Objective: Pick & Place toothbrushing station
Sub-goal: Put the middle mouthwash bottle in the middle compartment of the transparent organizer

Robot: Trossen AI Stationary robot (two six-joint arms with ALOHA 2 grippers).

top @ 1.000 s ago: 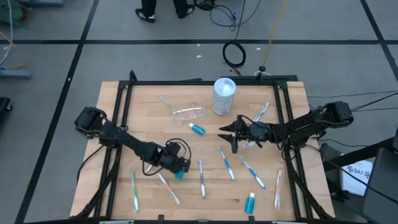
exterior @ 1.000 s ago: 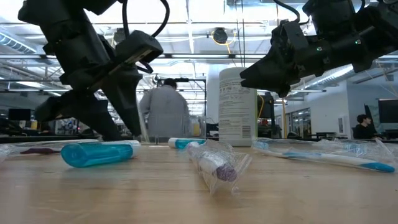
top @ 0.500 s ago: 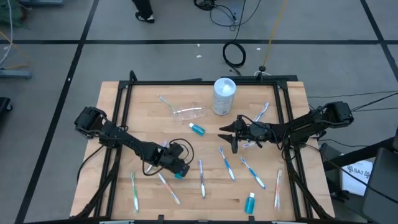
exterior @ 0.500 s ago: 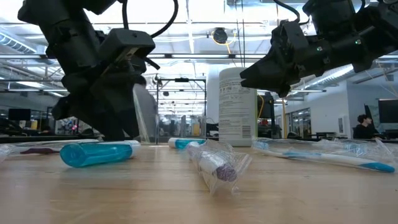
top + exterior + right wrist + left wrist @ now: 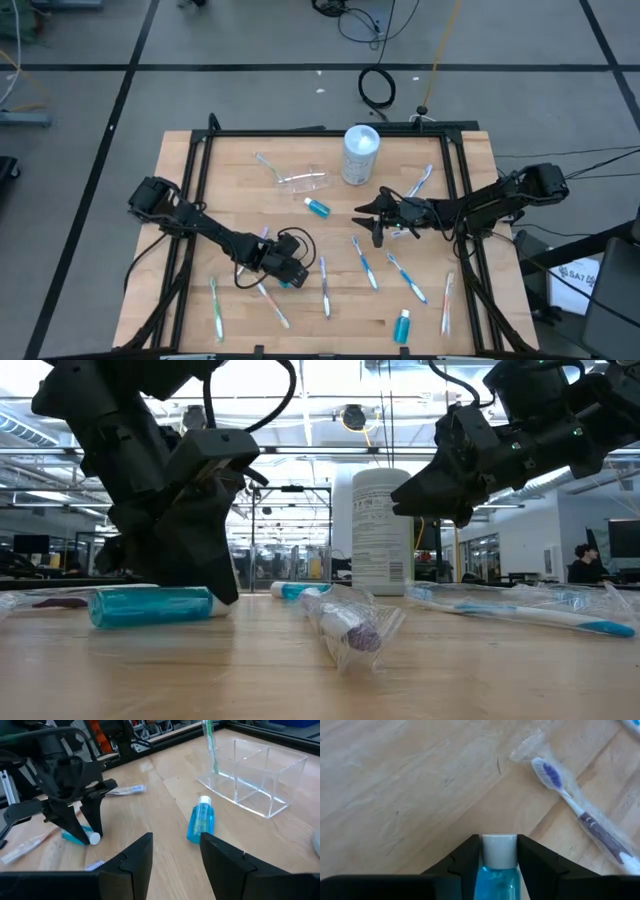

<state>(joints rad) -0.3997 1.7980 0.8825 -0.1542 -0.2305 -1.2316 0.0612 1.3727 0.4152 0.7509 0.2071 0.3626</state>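
Observation:
A blue toothpaste tube (image 5: 150, 607) with a white cap (image 5: 499, 851) lies on the wooden table at the near left. My left gripper (image 5: 290, 278) is down over it, part open around it. My right gripper (image 5: 375, 222) hangs open above the table's middle right with nothing between its fingers. A clear holder (image 5: 303, 180) sits at the far middle, with a green toothbrush (image 5: 210, 745) leaning in it. A second tube (image 5: 317, 207) lies near the holder, a third tube (image 5: 402, 325) at the near edge. Several wrapped toothbrushes (image 5: 364, 262) lie scattered on the table. My left gripper straddles the toothpaste tube with its two fingers at the cap end (image 5: 499, 845), one finger (image 5: 467, 865) on each side. The fingers slant steeply down from the table's left, on either side of the tube (image 5: 82, 837). The tube lies level on the tabletop.
A white lidded container (image 5: 360, 153) stands at the far middle, just beyond my right gripper. A wrapped toothbrush (image 5: 585, 815) lies close by the left gripper. Black frame rails (image 5: 195, 200) run along the table's sides. Bare wood shows between the two grippers.
My left gripper has sunk toward the table and rolled about its own line. The toothpaste tube still lies level on the wood. A person who stood beyond the table has gone from the low view.

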